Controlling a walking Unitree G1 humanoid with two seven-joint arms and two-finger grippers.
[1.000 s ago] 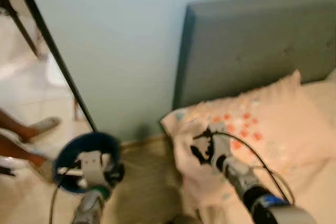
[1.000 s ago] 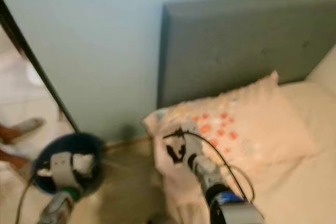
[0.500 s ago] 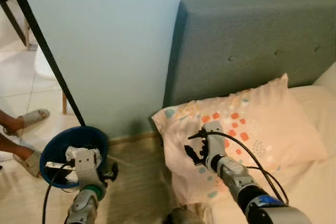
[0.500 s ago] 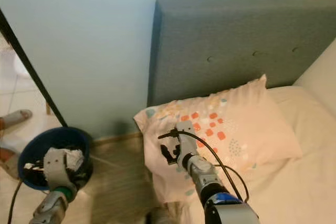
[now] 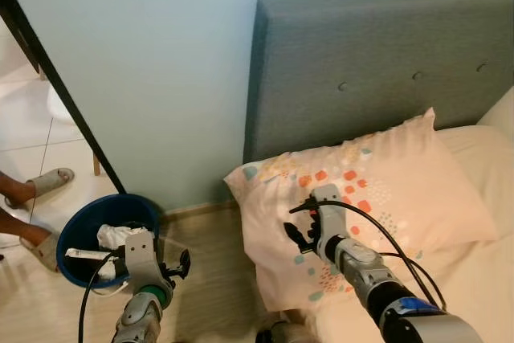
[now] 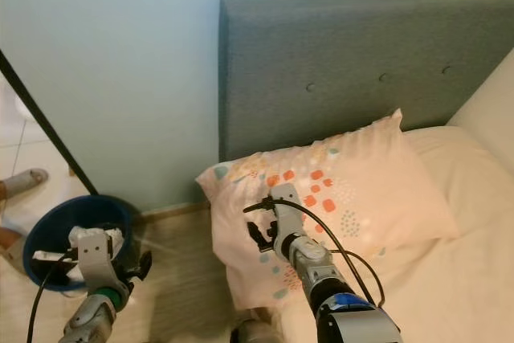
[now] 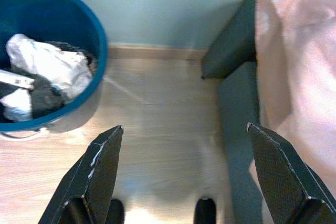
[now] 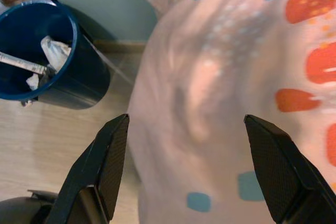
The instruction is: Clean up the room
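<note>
Right gripper (image 8: 184,129) spread over pillow (image 8: 231,77), bin (image 7: 31,77)

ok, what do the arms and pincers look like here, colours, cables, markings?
Both arms are silver-grey, segmented metal. The right arm carries a looping black cable and a blue band low down; the left arm has a green ring at the wrist and a black cable. Each ends in a pale grey mount. The left pincer and right pincer have two long, matte black, tapering fingers.

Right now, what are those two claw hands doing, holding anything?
Left gripper: open, holding nothing, above the wooden floor beside the blue bin.
Right gripper: open, holding nothing, over the patterned pillow.
</note>
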